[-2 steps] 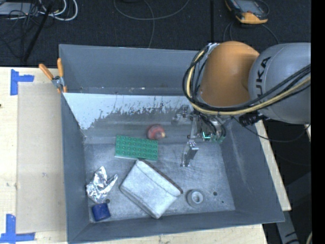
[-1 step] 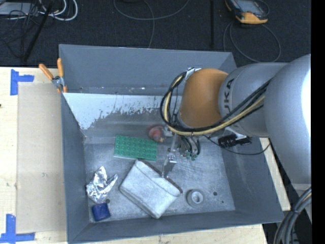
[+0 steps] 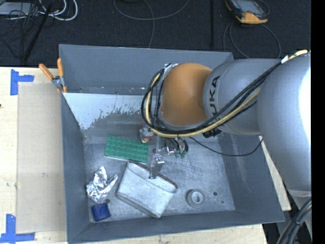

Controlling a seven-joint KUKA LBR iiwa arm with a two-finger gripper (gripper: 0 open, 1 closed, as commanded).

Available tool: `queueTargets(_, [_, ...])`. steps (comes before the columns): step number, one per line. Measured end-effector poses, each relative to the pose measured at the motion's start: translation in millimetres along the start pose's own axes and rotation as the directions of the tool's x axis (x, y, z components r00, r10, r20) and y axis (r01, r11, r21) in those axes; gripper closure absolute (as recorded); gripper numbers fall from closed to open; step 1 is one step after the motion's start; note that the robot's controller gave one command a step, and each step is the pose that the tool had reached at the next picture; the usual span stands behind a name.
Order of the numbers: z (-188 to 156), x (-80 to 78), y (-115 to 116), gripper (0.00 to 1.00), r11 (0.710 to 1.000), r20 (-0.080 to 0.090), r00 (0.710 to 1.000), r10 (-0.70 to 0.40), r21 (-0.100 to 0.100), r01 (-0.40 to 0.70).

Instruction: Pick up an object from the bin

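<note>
Claw (image 3: 153, 174) over diagonal grey pad (image 3: 143, 193)

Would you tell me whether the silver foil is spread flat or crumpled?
Crumpled: the foil is bunched into a creased, uneven wad, left of the grey pad.

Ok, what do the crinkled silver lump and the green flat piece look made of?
The silver lump looks like crumpled metal foil: shiny, sharply creased. The green plate seems rigid plastic, matte, with a regular grid of studs.
</note>
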State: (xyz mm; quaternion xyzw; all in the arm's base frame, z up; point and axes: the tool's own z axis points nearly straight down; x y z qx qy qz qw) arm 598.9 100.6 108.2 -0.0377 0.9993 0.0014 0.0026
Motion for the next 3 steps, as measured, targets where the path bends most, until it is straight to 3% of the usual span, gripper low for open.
queueTargets(1, [36.2, -17.8, 4.1, 0.00, 1.000, 0.001, 1.000, 0.008, 0.000, -0.008])
queueTargets(2, [30.7, -20.0, 4.3, 1.00, 1.000, 0.007, 1.000, 0.009, -0.002, -0.009])
queueTargets(3, [-124.3, -13.5, 29.2, 1.00, 0.999, 0.004, 0.999, 0.049, 0.001, -0.049])
